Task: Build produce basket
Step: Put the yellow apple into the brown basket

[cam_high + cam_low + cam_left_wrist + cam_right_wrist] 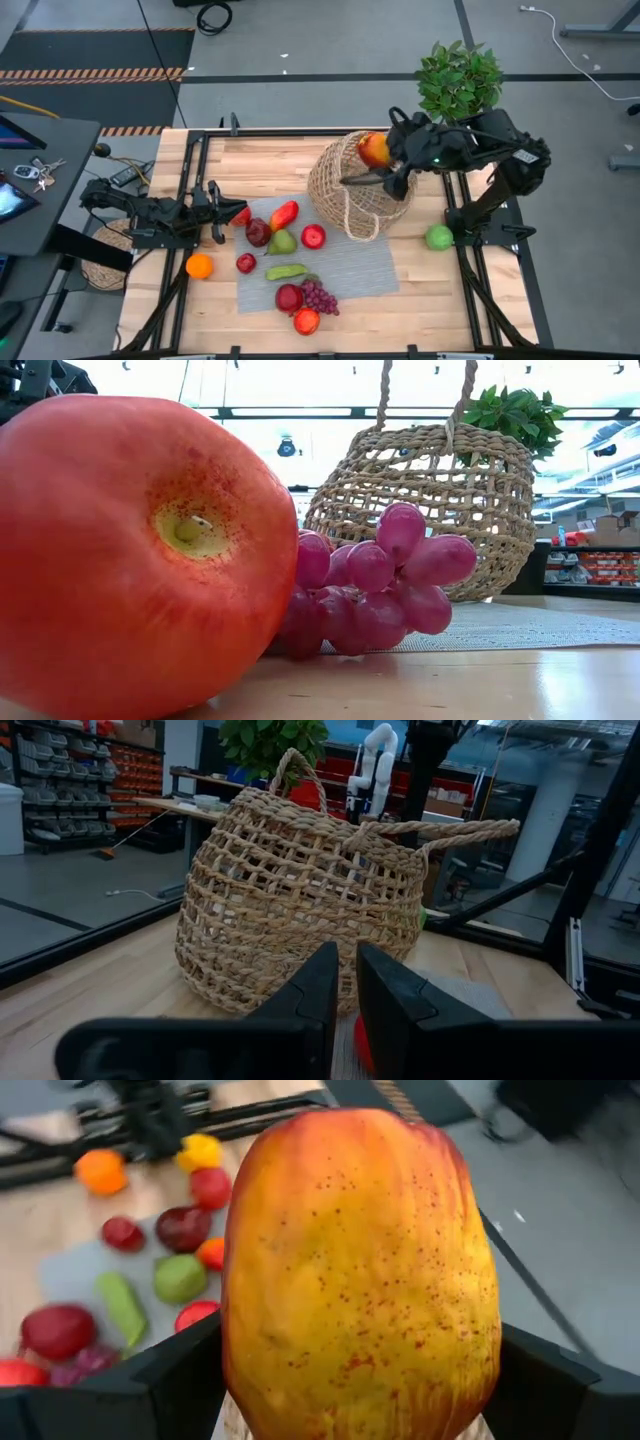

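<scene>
High view: right gripper (385, 160) sits over the rim of the basket (355, 190), fingers spread wide and clamped on a big orange-yellow fruit (374, 150). Right wrist view confirms, fruit (360, 1270) fills the frame w/ both dark fingers (185, 1380) tight on its sides. Basket stands at far-right edge of the grey mat (340, 265), handles up, potted plant (458, 80) behind it off the table's far edge

Left gripper (218, 212) raised at the mat's left edge, fingers pressed together, holding nothing. Left wrist view: its 2 fingers (315, 995) nearly touching, pointed at the basket (300, 900)

Rest of produce on/near the mat: red pepper (284, 215), dark red apple (258, 232), green pear (282, 242), red apple (313, 236), green bean pod (286, 271), grapes (319, 297). Orange (199, 265) on bare wood left of mat, green apple (438, 237) on wood right of basket

Low view: a red-orange fruit (140, 550) right up at the lens, grapes (375, 590) beside it, touching I think
</scene>
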Robot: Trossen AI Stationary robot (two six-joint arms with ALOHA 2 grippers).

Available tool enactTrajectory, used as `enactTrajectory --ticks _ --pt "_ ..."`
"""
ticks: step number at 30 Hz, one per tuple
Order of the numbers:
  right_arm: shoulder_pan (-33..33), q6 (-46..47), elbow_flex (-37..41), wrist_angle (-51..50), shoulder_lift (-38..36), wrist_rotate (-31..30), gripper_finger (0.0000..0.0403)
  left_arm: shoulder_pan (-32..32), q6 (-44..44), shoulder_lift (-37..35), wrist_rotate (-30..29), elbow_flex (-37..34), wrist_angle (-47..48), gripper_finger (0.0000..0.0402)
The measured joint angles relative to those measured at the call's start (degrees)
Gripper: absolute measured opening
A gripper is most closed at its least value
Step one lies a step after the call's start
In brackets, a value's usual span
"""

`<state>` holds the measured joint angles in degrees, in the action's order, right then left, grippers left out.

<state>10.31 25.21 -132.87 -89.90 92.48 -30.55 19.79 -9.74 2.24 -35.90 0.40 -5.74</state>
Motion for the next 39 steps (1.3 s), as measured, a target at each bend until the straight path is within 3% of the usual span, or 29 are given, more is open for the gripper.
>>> enactTrajectory --ticks 9,19,23,27,30,39 --pt "-2.41 17.58 0.08 -0.11 2.62 -2.52 0.0354 0.00 -0.01 0.00 0.00 0.00 0.02 0.0048" --pt "-5.18 33.53 0.39 -0.09 4.08 1.88 0.0354 0.00 -0.01 -0.01 0.02 -0.01 -0.03 0.0048" --pt "-5.17 34.23 0.39 -0.11 4.08 3.53 0.0354 0.00 0.00 -0.02 0.00 -0.02 -0.02 0.0048" --pt "-4.02 30.15 0.39 -0.11 4.10 1.87 0.0354 0.00 -0.01 -0.02 0.00 0.00 -0.02 0.0048" --pt "-3.17 21.29 0.59 -0.09 4.42 1.99 0.0354 0.00 -0.01 -0.01 0.01 -0.02 -0.02 0.0048" --pt "-1.05 -22.61 7.56 -0.05 4.95 2.82 0.0354 0.00 -0.01 -0.01 0.00 0.00 0.00 0.0048"
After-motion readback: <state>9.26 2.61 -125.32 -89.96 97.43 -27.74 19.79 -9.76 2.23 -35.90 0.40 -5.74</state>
